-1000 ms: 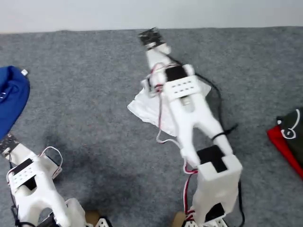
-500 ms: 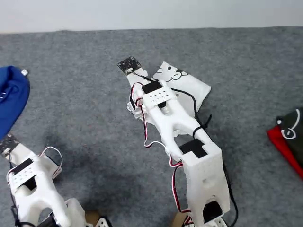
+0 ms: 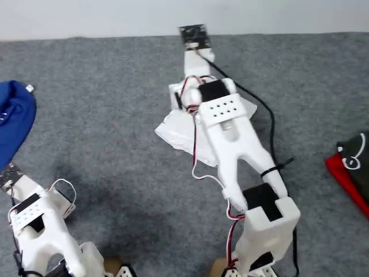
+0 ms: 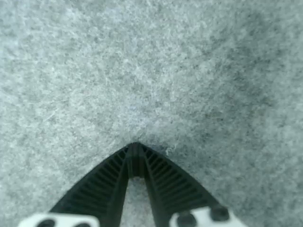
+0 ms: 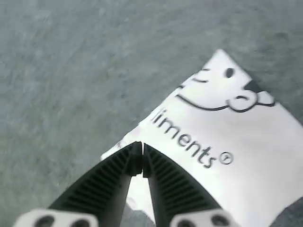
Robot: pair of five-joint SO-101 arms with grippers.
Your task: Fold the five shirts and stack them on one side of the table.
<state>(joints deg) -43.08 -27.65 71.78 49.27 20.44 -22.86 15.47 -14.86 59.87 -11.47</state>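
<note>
Four shirts lie on the grey table [image 3: 115,86]. A blue shirt [image 3: 12,118] sits at the far left edge. Near it, the left gripper [image 4: 136,151] points at bare table, its jaws closed tip to tip. A white shirt [image 3: 173,131] with a cartoon face lies near the middle. The right gripper [image 5: 142,161] is over that shirt's edge, jaws pressed together. A red shirt [image 3: 345,178] and a black shirt [image 3: 357,154] touch at the right edge.

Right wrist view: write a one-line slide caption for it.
Right gripper, shut, at the edge of the white printed shirt on the grey table.
</note>
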